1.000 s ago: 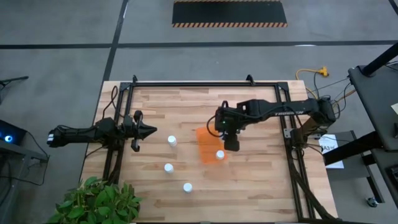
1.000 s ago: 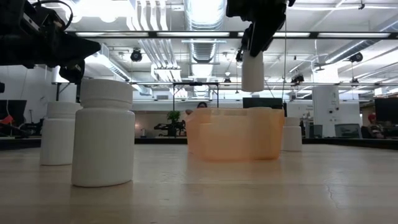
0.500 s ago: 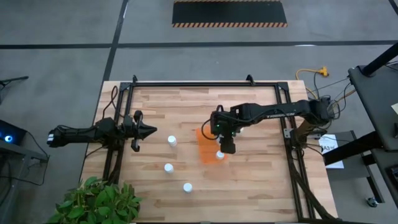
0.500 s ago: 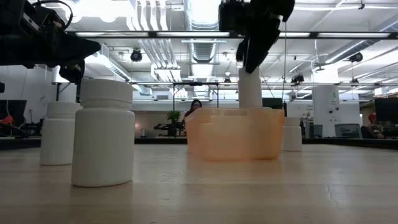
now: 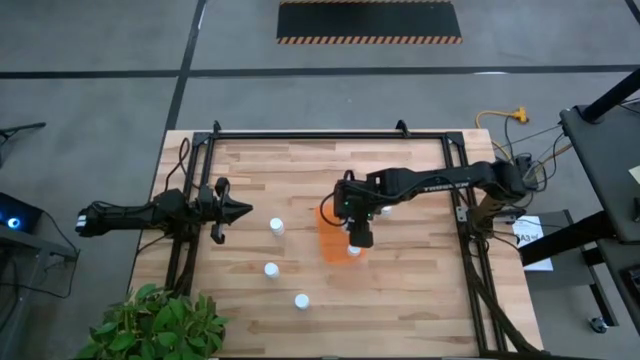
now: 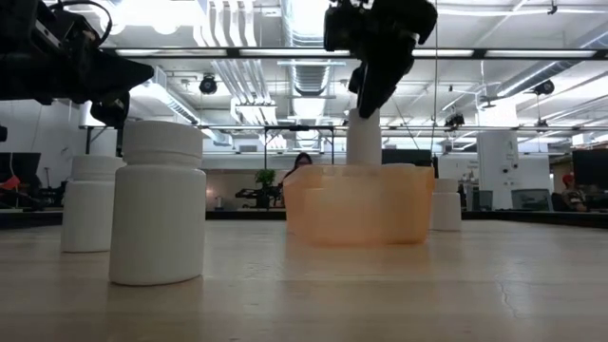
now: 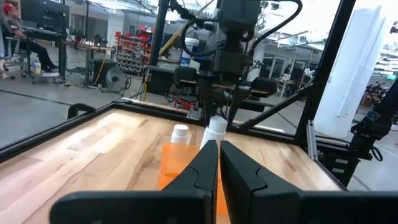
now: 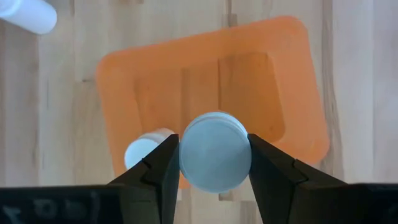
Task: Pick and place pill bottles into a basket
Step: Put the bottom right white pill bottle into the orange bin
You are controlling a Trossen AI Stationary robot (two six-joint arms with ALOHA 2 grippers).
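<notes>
The orange basket (image 5: pixel 326 240) stands on the wooden table, right of centre. My right gripper (image 5: pixel 358 232) hangs over it, shut on a white pill bottle (image 8: pixel 214 158), whose lower end is below the basket's rim (image 6: pixel 351 173). One bottle (image 8: pixel 144 149) stands inside the basket. Three bottles (image 5: pixel 277 227) (image 5: pixel 270 269) (image 5: pixel 301 300) stand on their bases left of the basket. Another bottle (image 6: pixel 445 204) stands beside the basket. My left gripper (image 5: pixel 240 210) is shut and empty at the table's left. My right gripper pinches the bottle's top end at the cap's sides (image 8: pixel 186 163) between its two fingers (image 8: pixel 163 168), from above, pointing down. The bottle hangs about upright (image 6: pixel 363 142). The basket wall hides its lower end, so I cannot tell whether it touches the basket's floor.
A black metal frame (image 5: pixel 330 133) borders the table. A green plant (image 5: pixel 160 322) sits at the near left corner. The wood along the far side is bare. A person (image 7: pixel 18 37) sits in the room beyond the table.
My right gripper has gone toward the table's left and down with the bottle. The bottle hung clear above the basket's rim a second ago; its lower end is now below the rim. The fingers stay shut on it.
</notes>
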